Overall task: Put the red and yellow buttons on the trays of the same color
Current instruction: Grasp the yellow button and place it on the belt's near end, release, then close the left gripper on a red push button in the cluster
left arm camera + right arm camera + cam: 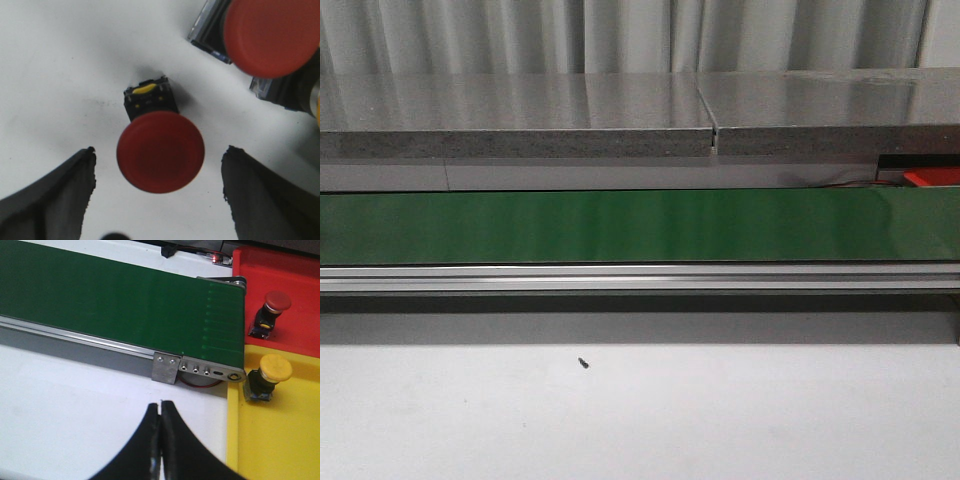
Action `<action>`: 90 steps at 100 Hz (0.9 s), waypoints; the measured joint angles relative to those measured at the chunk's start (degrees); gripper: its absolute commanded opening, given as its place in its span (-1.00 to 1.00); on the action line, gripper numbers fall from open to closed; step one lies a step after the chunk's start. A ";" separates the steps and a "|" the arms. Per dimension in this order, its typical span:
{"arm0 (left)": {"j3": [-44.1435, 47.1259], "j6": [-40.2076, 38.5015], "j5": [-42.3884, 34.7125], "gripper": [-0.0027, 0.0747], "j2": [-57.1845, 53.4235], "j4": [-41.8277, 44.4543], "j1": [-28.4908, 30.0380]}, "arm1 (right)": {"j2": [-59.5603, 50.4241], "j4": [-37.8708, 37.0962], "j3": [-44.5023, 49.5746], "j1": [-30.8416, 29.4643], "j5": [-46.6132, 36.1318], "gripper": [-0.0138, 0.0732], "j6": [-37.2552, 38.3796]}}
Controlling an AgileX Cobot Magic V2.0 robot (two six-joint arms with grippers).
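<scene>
In the left wrist view a red button (160,151) with a black base stands on a white surface, between the fingers of my open left gripper (159,161), which do not touch it. A second red button (270,35) lies close by. In the right wrist view my right gripper (160,406) is shut and empty above the white table. Beyond it a red button (272,307) stands on the red tray (295,275), and a yellow button (267,375) stands on the yellow tray (280,440). Neither gripper appears in the front view.
The green conveyor belt (640,225) runs across the front view, with a grey ledge (520,120) behind it. The belt's end roller (210,371) sits beside the trays. A sliver of the red tray (932,177) shows at the right. A small dark speck (583,363) lies on the table.
</scene>
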 measured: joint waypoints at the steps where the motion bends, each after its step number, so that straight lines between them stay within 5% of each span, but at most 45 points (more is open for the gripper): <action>1: 0.00 0.00 -0.01 0.37 0.11 0.00 0.00 | 0.00 0.00 0.00 0.00 0.00 -0.84 0.00; 20: 0.00 0.11 -2.98 0.26 0.64 0.14 0.00 | 0.00 0.00 0.00 0.00 0.00 -0.84 0.00; 60: 0.00 0.11 -3.69 -0.56 1.25 0.14 0.00 | 0.00 0.00 0.00 0.00 0.00 -0.84 0.00; 90: 0.12 0.11 -3.07 -0.61 -2.29 0.14 0.00 | 0.00 0.00 0.00 0.00 0.00 -0.84 0.00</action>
